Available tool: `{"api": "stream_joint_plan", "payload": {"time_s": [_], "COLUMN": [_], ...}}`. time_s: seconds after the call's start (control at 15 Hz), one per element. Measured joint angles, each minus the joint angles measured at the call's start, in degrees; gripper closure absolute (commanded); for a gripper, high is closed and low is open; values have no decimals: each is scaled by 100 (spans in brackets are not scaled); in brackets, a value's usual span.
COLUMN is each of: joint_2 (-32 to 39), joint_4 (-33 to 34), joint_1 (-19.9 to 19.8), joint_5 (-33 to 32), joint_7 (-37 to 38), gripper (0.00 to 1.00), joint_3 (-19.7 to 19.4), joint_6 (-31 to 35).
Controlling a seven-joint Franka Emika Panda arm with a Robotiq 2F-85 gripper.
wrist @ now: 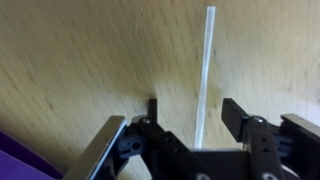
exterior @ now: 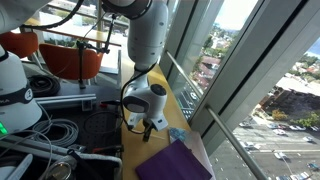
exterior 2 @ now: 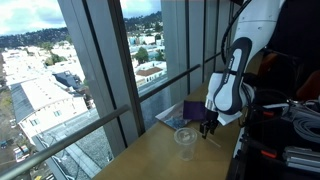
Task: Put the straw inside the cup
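The straw (wrist: 205,70) is a thin pale stick lying flat on the wooden tabletop in the wrist view. It runs between my two black fingers toward the top of the frame. My gripper (wrist: 195,115) is open, low over the table, with one finger on each side of the straw and a gap between them. The small clear cup (exterior 2: 185,137) stands upright on the table in an exterior view, just beside my gripper (exterior 2: 207,128). The gripper also shows in an exterior view (exterior: 150,125), pointing down. I can just make out the straw in both exterior views.
A purple cloth (exterior 2: 195,108) lies on the table behind the cup, and shows too in an exterior view (exterior: 172,160) and at the wrist view's corner (wrist: 20,165). Tall windows (exterior 2: 110,70) line the table's edge. Orange chairs (exterior: 70,58) and cables (exterior: 60,130) sit behind the arm.
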Motion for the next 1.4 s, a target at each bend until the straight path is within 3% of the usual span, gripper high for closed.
{"api": "stream_joint_plan", "payload": {"time_s": [0.33, 1.0, 1.2, 1.4], "joint_2": [-33, -139, -814, -1800], "joint_4": [-78, -345, -911, -1449], "joint_1": [-87, 84, 416, 732], "joint_5": [-27, -81, -55, -15], "joint_7": [-1, 112, 473, 937], "gripper": [99, 100, 100, 100], "joint_3": [-83, -37, -32, -36], "joint_6": [11, 477, 492, 72]}}
